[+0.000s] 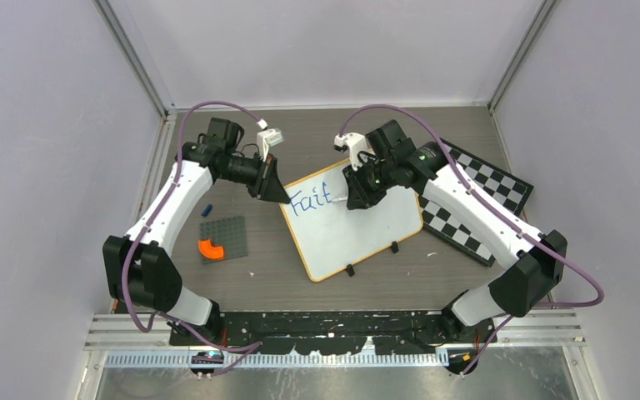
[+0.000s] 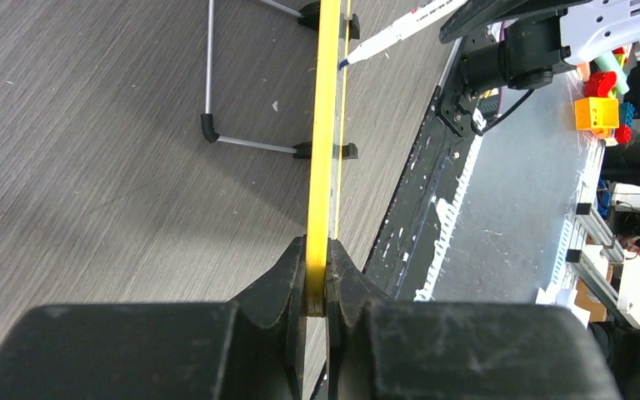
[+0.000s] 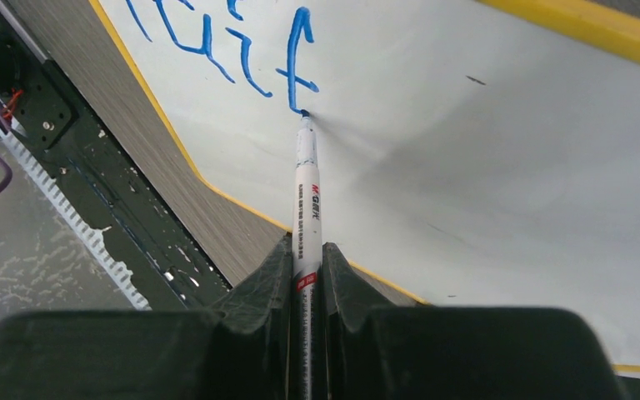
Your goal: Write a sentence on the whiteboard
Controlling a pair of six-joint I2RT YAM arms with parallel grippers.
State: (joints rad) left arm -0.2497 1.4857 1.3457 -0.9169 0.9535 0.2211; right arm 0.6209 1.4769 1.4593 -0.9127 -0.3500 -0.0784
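Here, left fingers (image 2: 279,283) clamped on whiteboard (image 1: 358,233) edge, right fingers (image 3: 268,283) gripping marker (image 3: 307,192), tip touching blue lettering (image 3: 297,50), bare board beyond

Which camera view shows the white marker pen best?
The right wrist view. There the white marker pen shows close, from the right fingers to its tip on the white orange-framed whiteboard. The left wrist view shows only its front part, small; in the top view the right arm hides most of it.
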